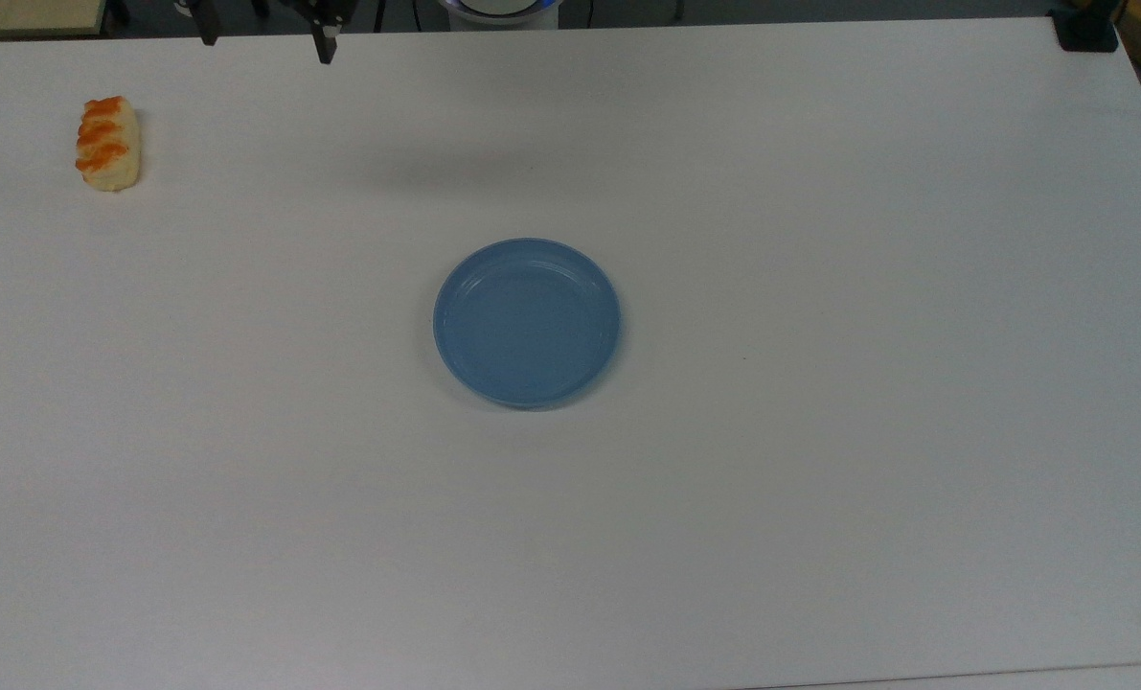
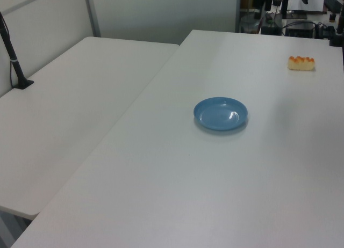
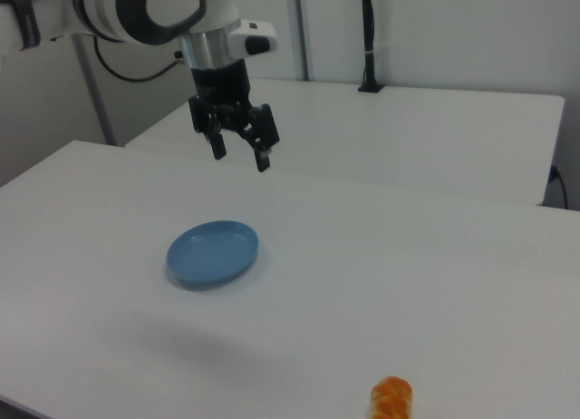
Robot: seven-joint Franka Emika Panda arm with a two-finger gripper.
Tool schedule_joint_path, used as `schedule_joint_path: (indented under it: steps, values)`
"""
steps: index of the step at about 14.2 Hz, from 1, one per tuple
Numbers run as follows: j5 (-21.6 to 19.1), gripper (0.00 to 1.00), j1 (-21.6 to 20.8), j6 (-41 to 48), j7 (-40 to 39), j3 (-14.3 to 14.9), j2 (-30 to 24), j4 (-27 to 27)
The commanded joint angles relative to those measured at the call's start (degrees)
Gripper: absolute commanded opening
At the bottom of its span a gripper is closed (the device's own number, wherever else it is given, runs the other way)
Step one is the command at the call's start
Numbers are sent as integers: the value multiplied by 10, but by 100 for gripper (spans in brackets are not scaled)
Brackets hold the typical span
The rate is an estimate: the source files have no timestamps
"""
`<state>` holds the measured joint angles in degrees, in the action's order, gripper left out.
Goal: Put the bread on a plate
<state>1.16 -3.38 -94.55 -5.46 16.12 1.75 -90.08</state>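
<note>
i am working over a white table (image 1: 819, 479), and by my reckoning the task is barely beginning: nothing is lying on the blue plate (image 1: 527, 323), which is sitting bare near the table's middle. the bread roll (image 1: 107, 143) is resting flat on the tabletop well apart from the plate, near the top view's left edge, and i am not touching it. what is left, as i judge it, is the whole job: reaching the roll, taking hold, carrying it across and setting it inside the rim.

my gripper (image 3: 239, 152) is hanging high in the air with its fingers spread apart and nothing between them. the right view is giving me its full shape and height above the table, while the top view is catching just the fingertips (image 1: 325, 46) at the upper edge. the left view is showing the roll (image 2: 301, 63) side-on at the far end beyond the plate (image 2: 220, 114).
</note>
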Motion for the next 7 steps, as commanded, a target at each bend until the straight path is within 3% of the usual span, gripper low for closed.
schedule_joint_path:
  steps: [1, 3, 7]
  values:
    - [19, 100, 30, 29, -168, 29, -26, -46]
    - [19, 100, 44, 17, -214, 45, -25, -71]
    - [23, 100, 101, -76, -234, 47, -26, -167]
